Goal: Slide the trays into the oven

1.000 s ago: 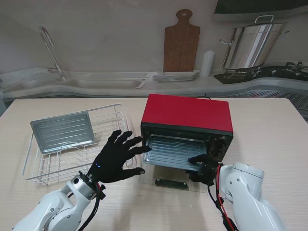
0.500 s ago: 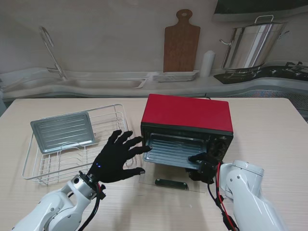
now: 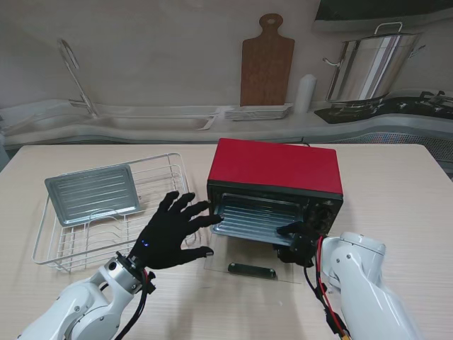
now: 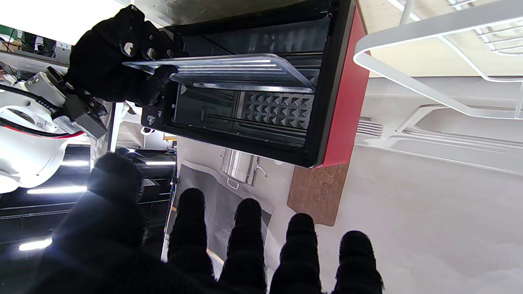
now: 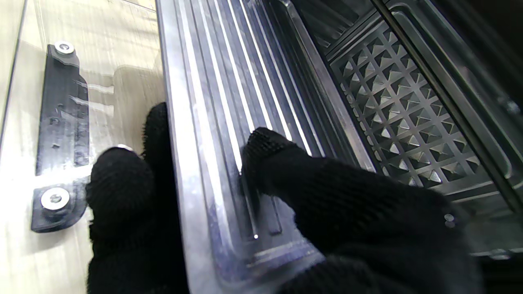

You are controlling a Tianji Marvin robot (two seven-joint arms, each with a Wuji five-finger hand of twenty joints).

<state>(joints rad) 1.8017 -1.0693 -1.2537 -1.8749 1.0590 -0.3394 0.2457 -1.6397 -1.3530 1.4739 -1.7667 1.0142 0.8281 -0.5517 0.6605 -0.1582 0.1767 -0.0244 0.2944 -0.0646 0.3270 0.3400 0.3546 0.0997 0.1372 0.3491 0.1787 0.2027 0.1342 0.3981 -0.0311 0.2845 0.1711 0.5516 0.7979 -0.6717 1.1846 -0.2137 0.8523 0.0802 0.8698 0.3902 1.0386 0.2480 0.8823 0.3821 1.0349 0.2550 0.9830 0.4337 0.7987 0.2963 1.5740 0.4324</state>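
A red oven (image 3: 277, 166) stands mid-table with its glass door (image 3: 241, 268) folded flat toward me. A ribbed metal tray (image 3: 251, 221) sits partly inside its mouth. My right hand (image 3: 298, 244) is shut on that tray's near right corner, thumb on top and fingers underneath, as the right wrist view shows on the tray (image 5: 212, 122). A second tray (image 3: 92, 193) lies in the white wire rack (image 3: 49, 244) on the left. My left hand (image 3: 168, 230) hovers open with spread fingers beside the oven's left front corner, holding nothing. The left wrist view shows the tray (image 4: 229, 67) in the oven (image 4: 339, 102).
Behind the table runs a counter with a sink, faucet (image 3: 74, 74), wooden cutting board (image 3: 267, 64), stacked plates (image 3: 258, 111) and a steel pot (image 3: 368, 67) on a stove. The door's black handle (image 3: 252, 270) lies near my right arm.
My right hand has pushed the tray a little deeper into the oven. The left hand has stayed in place.
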